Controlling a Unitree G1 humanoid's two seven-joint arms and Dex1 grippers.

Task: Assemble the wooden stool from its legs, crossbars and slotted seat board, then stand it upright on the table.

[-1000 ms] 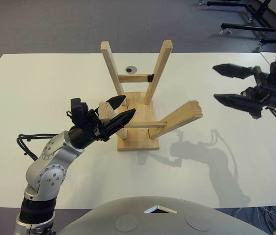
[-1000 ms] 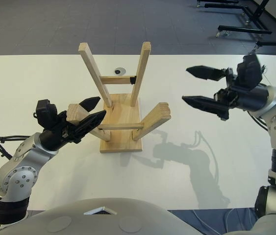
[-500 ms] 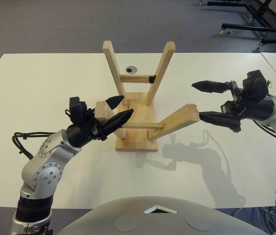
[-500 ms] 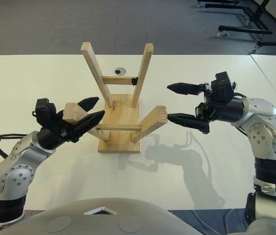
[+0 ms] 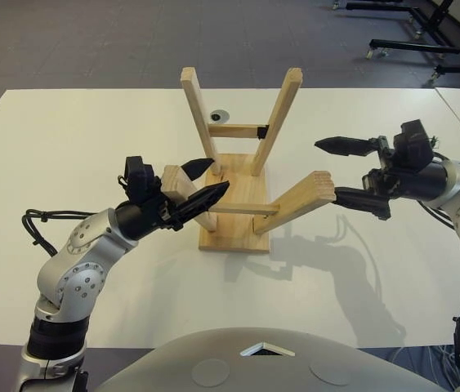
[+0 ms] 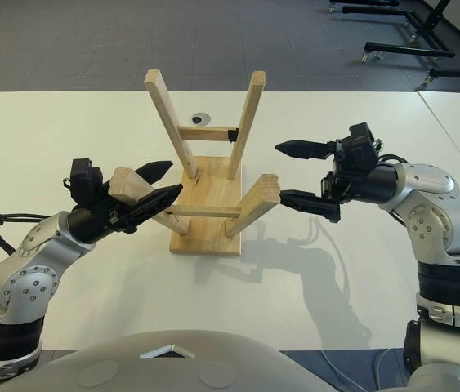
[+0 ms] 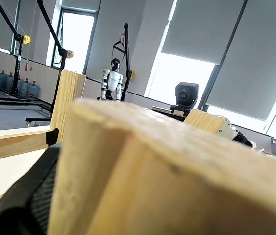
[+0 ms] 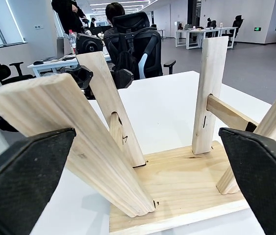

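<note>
Pale pine throughout: the upturned wooden stool (image 5: 234, 184) rests on its flat slotted seat board (image 5: 231, 237), with the legs pointing up. At the board's far edge two square far legs (image 5: 197, 114) stand nearly upright, joined by a thin far crossbar (image 5: 238, 131).

At the board's near left corner, the black two-fingered left gripper (image 5: 210, 179) pinches the near left leg (image 5: 174, 181), one finger on either side of it. This looks like a bracing hold. It probably keeps that leg and the near crossbar (image 5: 234, 209) from pulling out while the opposite side is worked.

At the board's near right corner, the slanting right leg (image 5: 295, 204) leans well outward and does not seem squarely seated. The right gripper (image 5: 332, 170) hangs just beyond the slanting right leg's free end. Its fingers are spread wide, and the right wrist view shows the leg running behind the left finger. That placement suggests the arm is being lined up to take the leg and tip it upright into its slot.

The board sits near the middle of a broad white table (image 5: 91, 131), and a small round grommet (image 5: 219, 116) is set into the top just beyond the board's far edge. Past the table lies grey carpet floor (image 5: 91, 41), with black wheeled frame bases (image 5: 409, 45) far off to the right.
</note>
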